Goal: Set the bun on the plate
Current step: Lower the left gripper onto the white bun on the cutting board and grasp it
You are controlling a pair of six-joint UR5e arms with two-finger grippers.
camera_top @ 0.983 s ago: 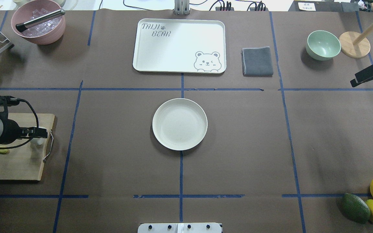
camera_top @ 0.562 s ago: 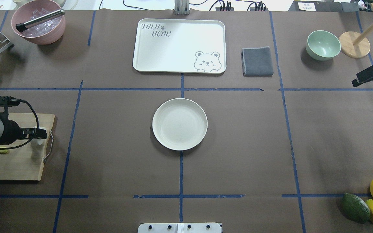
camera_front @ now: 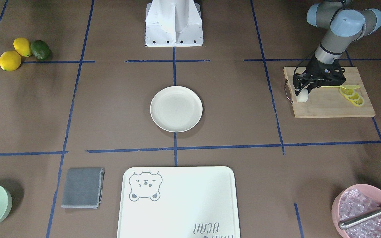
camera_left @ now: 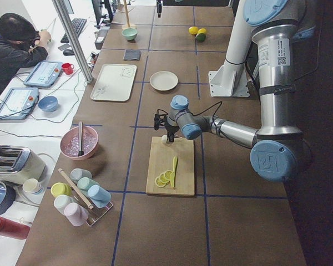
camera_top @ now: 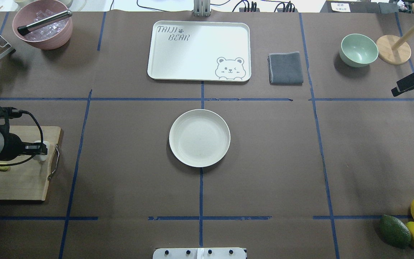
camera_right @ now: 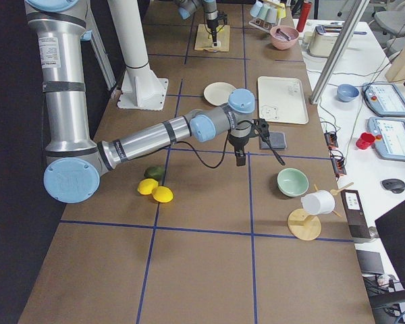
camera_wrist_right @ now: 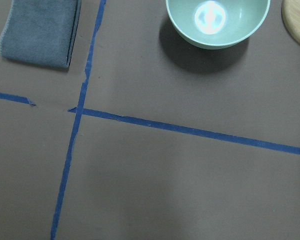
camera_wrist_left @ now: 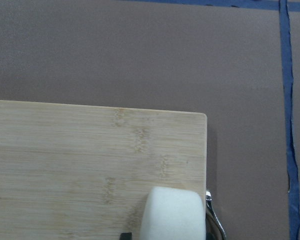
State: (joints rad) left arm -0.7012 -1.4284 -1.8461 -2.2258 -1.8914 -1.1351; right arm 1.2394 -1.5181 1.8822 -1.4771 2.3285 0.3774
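The white bun [camera_front: 302,96] lies on the wooden cutting board [camera_front: 329,105], at the corner nearest the table's middle. My left gripper [camera_front: 301,91] points down over it, fingers straddling it. In the left wrist view the bun [camera_wrist_left: 173,216] fills the bottom edge, and a dark fingertip [camera_wrist_left: 125,235] stands just apart from its side. Seen from overhead, the bun [camera_top: 44,153] peeks out from under the left gripper [camera_top: 38,148], which looks open. The cream plate [camera_top: 199,138] sits at the table's centre with nothing on it. My right gripper [camera_top: 396,90] hovers at the far right edge, fingers apart and holding nothing.
Lemon slices [camera_front: 352,96] lie on the board. Along the far side stand a bear-print tray [camera_top: 199,50], a grey cloth [camera_top: 285,67], a mint bowl [camera_top: 358,50] and a pink bowl of ice [camera_top: 42,24]. Lemons and an avocado [camera_top: 394,231] sit at the near right corner.
My left gripper has stayed in place over the bun. The right gripper drifted slightly toward the table's right edge.
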